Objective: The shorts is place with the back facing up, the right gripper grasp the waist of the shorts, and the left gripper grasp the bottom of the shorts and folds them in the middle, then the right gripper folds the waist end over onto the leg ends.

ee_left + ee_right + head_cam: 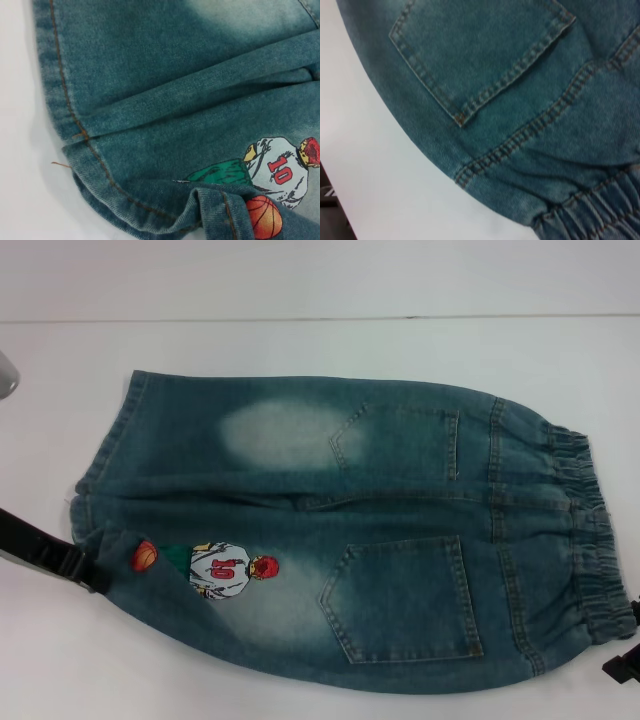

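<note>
The shorts (330, 530) lie flat on the white table, back up, with both patch pockets showing. The waist end (590, 530) with its ruffled elastic points right and the leg hems point left. The cartoon player numbered 10 (225, 570) is on the near leg. My left gripper (95, 580), a black claw, touches the near leg's hem corner. In the left wrist view the shorts' hem (210, 205) is bunched up beside the basketball print. My right gripper (625, 660) shows only as a black tip at the near corner of the waist. The right wrist view shows a pocket (485, 55) and the elastic waistband (600, 210).
The white table (300, 350) extends behind and in front of the shorts. A grey rounded object (5, 375) sits at the far left edge. In the right wrist view the table's edge (330, 195) drops to a dark floor.
</note>
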